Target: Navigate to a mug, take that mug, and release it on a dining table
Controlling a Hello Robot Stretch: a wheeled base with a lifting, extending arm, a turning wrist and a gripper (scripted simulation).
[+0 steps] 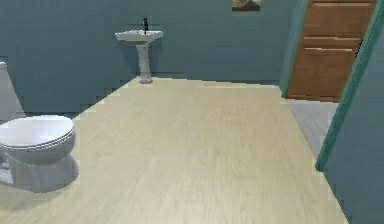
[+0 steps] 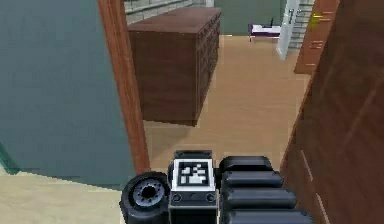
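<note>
Closest in the arm side view is the black, round-bodied claw [image 2: 148, 197], low at the bottom edge, with a white square marker [image 2: 195, 173] just right of it and the dark ribbed arm bar [image 2: 250, 190] right of that. Its far end cannot be made out, so I cannot tell how its fingers stand or whether it holds anything.

Left of the claw is a grey-blue wall [image 2: 55, 90]. Just beyond the claw rises a reddish-brown wooden door post [image 2: 124, 80]. Farther out stands a dark brown wooden chest of drawers [image 2: 175, 60], and well to the claw's right is a dark brown door leaf [image 2: 345, 120].

The forward view has a white ceramic toilet [image 1: 38, 148], a white pedestal basin [image 1: 143, 45] and a brown panelled door [image 1: 325, 50].

Where the mug is cannot be told from here. I judge the danger to be a turn in this doorway, which could knock the claw against the post or bump the base into the toilet.
</note>
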